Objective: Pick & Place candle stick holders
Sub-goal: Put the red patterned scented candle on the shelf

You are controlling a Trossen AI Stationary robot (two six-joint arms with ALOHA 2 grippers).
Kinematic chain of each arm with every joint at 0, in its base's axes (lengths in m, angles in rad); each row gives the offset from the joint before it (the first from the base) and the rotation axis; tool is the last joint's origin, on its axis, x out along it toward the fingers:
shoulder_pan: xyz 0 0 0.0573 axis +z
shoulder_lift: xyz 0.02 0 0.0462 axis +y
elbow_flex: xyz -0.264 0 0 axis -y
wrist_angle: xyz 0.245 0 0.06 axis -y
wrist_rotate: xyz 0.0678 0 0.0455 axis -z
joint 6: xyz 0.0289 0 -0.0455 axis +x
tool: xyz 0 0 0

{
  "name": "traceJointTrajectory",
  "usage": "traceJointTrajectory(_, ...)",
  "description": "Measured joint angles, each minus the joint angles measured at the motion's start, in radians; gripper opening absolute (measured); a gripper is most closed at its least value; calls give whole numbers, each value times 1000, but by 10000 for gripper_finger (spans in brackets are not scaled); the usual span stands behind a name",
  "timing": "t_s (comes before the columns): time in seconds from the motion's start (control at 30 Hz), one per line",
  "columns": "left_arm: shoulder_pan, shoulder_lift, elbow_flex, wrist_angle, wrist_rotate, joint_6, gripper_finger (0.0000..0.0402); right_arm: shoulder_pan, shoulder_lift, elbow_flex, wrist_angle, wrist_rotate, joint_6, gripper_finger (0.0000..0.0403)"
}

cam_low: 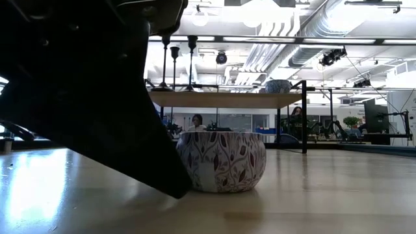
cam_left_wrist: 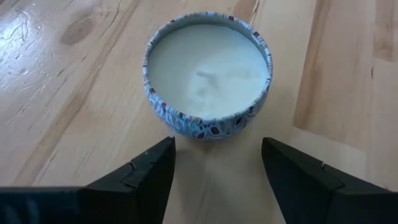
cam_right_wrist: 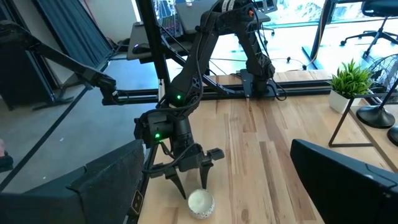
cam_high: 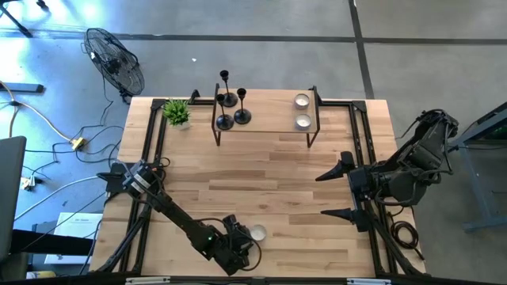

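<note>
Three black candle stick holders (cam_high: 230, 107) stand on their round bases on a raised wooden shelf (cam_high: 269, 125) at the table's far middle. Two silvery tealight cups (cam_high: 302, 111) sit on the shelf's right part. A third cup (cam_left_wrist: 208, 68), with a leaf-patterned wall and white wax, rests on the table near the front edge. My left gripper (cam_left_wrist: 217, 146) is open, slanting down, with its fingertips just short of that cup (cam_high: 257, 233). My right gripper (cam_high: 319, 194) hangs wide open above the table's right side, holding nothing.
A small potted plant (cam_high: 177, 111) stands at the table's far left beside the shelf. The shelf's black frame legs (cam_high: 218, 134) come down onto the table. Bare wood lies between the shelf and the front edge. A fan (cam_high: 115, 59) stands on the floor beyond the table.
</note>
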Motion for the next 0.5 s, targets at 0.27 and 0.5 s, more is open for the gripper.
traceJointTrajectory(0.27, 0, 0, 0, -2, -14, 8, 238, 0, 0, 0, 0, 0, -16, 397)
traceJointTrajectory(0.5, 2, 0, 0, -1, -45, 9, 238, 0, 0, 0, 0, 0, -16, 398)
